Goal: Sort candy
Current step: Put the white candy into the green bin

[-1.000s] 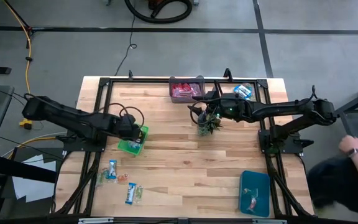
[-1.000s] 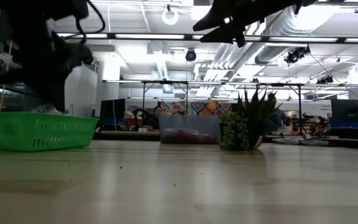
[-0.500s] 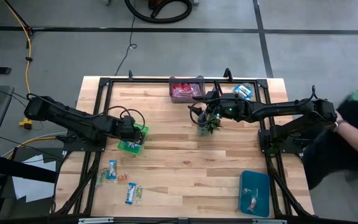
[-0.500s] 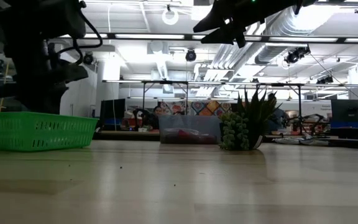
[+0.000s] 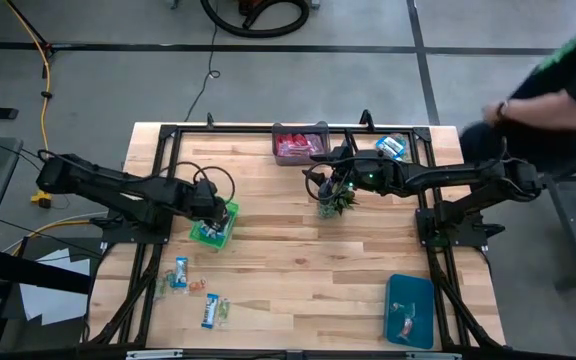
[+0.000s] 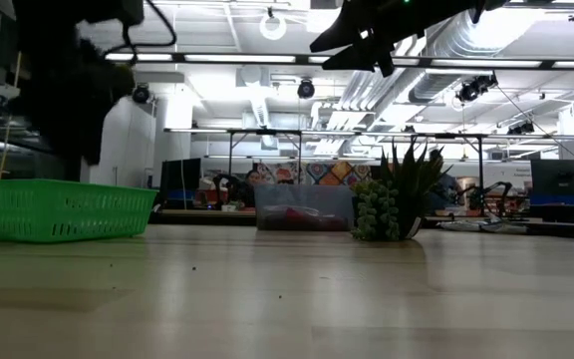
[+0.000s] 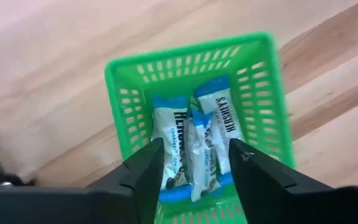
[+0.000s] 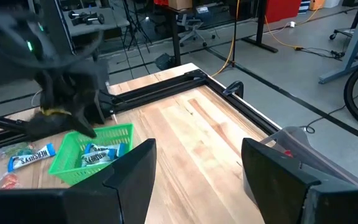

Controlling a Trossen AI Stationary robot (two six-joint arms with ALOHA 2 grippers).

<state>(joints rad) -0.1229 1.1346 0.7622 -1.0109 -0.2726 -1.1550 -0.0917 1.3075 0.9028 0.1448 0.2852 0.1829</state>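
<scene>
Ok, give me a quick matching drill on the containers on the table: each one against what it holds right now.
Things:
1. green basket
2. teal bin
3. clear bin

Contents:
a. red and pink candy
b. blue-and-white candy bars
c. one or two small pieces on an otherwise bare floor

Pairs: 1-b, 2-c, 3-a

The table (image 5: 298, 250) is pale planked wood, smooth and matt. On it, the green basket (image 7: 266, 112) is slotted plastic. The candy (image 7: 194, 146) inside the basket has glossy blue-and-white wrappers. The fingers (image 7: 145, 180) are matt black.
</scene>
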